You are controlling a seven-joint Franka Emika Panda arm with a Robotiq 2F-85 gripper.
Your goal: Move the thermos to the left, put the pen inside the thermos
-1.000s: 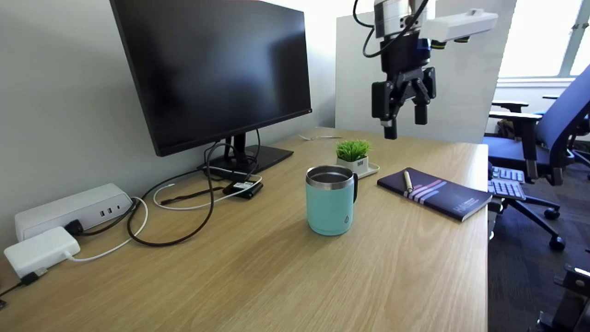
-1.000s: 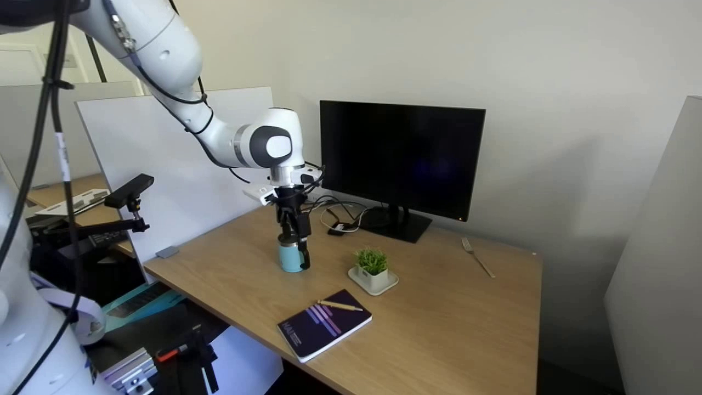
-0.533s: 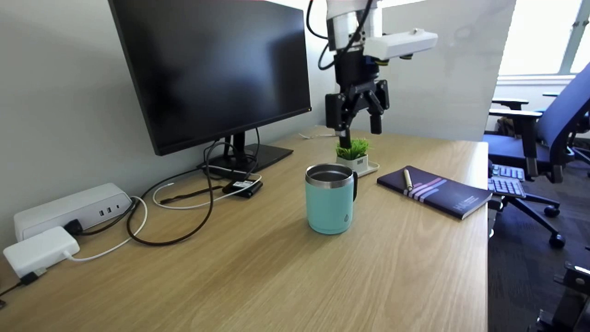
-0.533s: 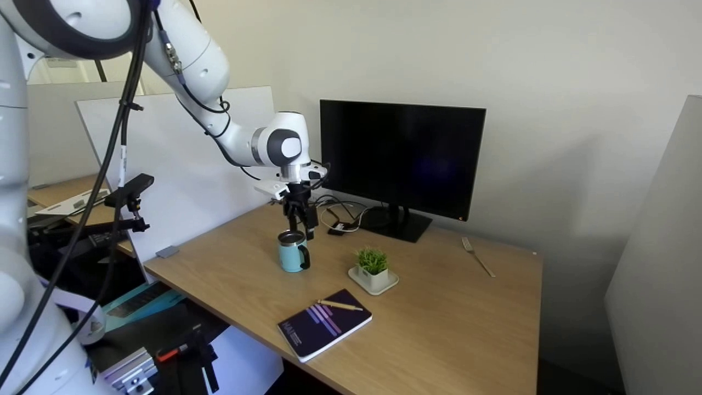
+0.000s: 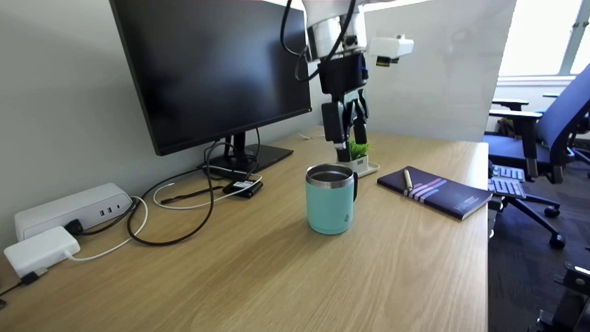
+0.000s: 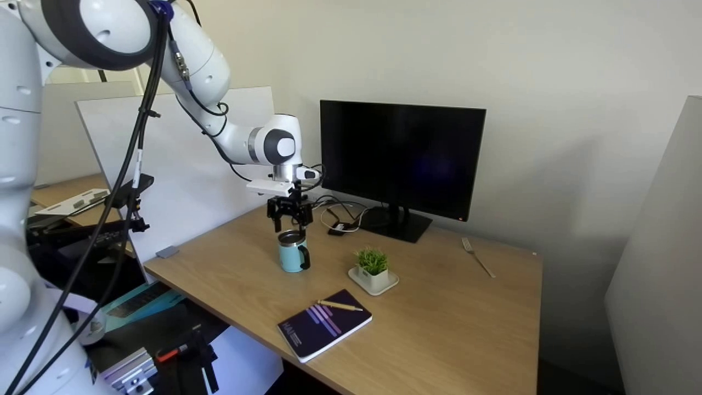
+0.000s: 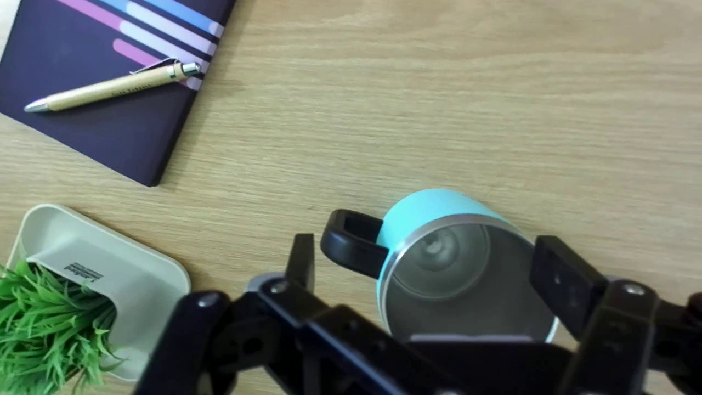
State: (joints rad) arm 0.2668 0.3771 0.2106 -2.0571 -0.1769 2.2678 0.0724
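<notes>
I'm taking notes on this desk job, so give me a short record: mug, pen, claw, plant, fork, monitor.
mug: teal, upright on the desk, nothing visible inside
pen: lying on the notebook, not in the mug
claw: open, close to the mug, holding nothing
plant: potted, standing on a tray
fork: lying on the desk
monitor: dark

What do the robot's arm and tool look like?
The arm is white and rounded, with dark grey bands, a silver collar near the wrist, and black cables strapped along it, one with a white section. The tool is black and angular: two hinged fingers with blocky tips and small silvery bolts.
</notes>
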